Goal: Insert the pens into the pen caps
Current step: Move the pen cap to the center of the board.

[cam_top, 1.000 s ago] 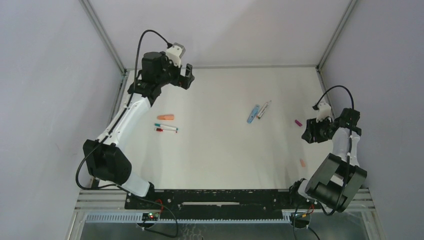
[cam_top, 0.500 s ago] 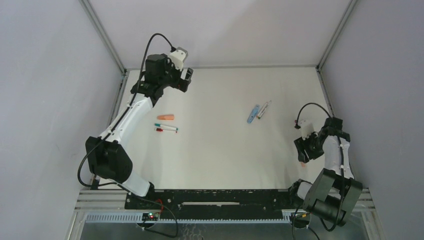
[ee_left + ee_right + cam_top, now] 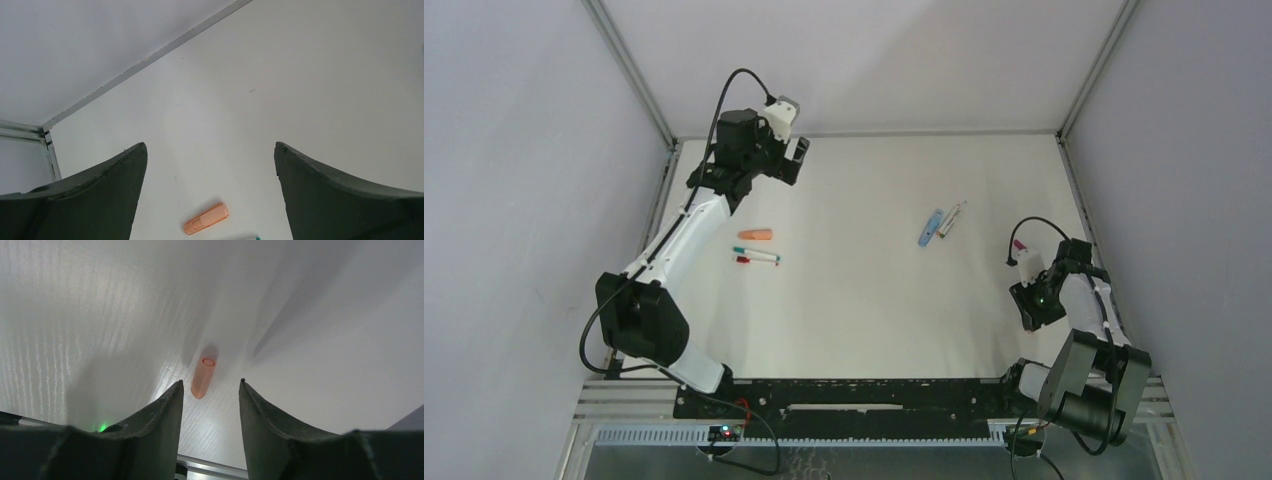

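Hanging high over the far left of the white table, the left gripper has its jaws spread wide and holds nothing; its wrist view looks down between both fingers at a salmon-orange cap lying flat on the table, well apart from them; just nearer than that cap lie two pens side by side, the teal-tipped pen and the red-tipped pen, parallel, coloured ends pointing left, too close together to tell whether they touch; right of centre a light blue cap and a silvery pen lie slanted alongside each other; further right a small magenta cap rests alone near the table's right edge; by that edge the right gripper sits low over the surface, jaws parted and gripping nothing; a second salmon cap lies flat just ahead, its near end reaching into the gap between the fingertips, touching neither, its open mouth facing away from the wrist
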`<action>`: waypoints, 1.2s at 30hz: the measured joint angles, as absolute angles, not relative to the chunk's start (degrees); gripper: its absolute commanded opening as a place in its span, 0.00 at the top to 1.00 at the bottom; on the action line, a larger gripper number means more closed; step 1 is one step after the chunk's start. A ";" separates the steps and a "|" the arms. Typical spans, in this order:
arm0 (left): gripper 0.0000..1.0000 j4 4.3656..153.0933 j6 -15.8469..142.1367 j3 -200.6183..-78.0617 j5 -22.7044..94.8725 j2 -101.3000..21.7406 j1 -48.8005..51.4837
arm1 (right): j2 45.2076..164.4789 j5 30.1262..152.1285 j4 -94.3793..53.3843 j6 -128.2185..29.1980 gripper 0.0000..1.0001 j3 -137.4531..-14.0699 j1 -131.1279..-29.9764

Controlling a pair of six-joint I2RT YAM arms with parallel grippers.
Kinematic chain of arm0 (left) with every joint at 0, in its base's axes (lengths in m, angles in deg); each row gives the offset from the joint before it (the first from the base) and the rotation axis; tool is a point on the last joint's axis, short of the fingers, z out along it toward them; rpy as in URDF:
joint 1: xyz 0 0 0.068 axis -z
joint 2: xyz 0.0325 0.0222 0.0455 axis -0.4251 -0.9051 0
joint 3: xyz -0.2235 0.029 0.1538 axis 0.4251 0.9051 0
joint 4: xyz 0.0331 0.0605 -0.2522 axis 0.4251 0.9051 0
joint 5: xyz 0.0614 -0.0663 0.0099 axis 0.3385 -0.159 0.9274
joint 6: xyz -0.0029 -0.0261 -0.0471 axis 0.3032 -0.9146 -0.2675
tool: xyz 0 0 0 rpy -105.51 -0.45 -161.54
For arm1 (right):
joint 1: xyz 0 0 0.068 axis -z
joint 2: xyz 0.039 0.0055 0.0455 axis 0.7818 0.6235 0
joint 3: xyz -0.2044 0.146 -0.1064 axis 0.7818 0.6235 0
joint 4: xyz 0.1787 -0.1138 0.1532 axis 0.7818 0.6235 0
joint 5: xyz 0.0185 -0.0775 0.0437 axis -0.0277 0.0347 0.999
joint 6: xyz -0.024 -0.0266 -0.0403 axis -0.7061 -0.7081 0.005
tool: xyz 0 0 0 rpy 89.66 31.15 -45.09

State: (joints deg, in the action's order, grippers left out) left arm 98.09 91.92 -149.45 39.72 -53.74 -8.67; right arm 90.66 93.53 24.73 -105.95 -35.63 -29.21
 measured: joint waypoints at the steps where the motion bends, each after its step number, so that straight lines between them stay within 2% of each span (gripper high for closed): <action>1: 0.00 98.09 91.94 -149.45 39.77 -53.74 -8.67 | 90.98 93.46 24.73 -105.82 0.51 -35.48 -29.49; 6: 0.00 98.09 92.31 -149.45 40.01 -53.74 -8.67 | 93.15 93.33 24.66 -105.16 0.59 -34.89 -30.48; 13: 0.00 98.09 92.37 -149.45 40.73 -53.74 -8.64 | 95.62 92.31 23.29 -103.20 0.85 -34.89 -33.36; 17: 0.00 98.09 92.42 -149.45 41.10 -53.74 -8.64 | 96.05 90.86 23.18 -102.19 0.94 -35.11 -34.76; 26: 0.00 98.09 92.77 -149.45 41.19 -53.74 -8.64 | 99.46 91.82 23.13 -100.66 0.97 -37.80 -39.11; 36: 0.00 98.09 92.79 -149.45 41.23 -53.74 -8.64 | 110.98 99.34 21.39 -96.88 0.97 -50.72 -47.96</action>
State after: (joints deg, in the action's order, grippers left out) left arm 98.09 92.79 -149.45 41.23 -53.74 -8.64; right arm 110.98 99.34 21.39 -96.88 -50.72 -47.96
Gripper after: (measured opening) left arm 0.996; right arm 0.128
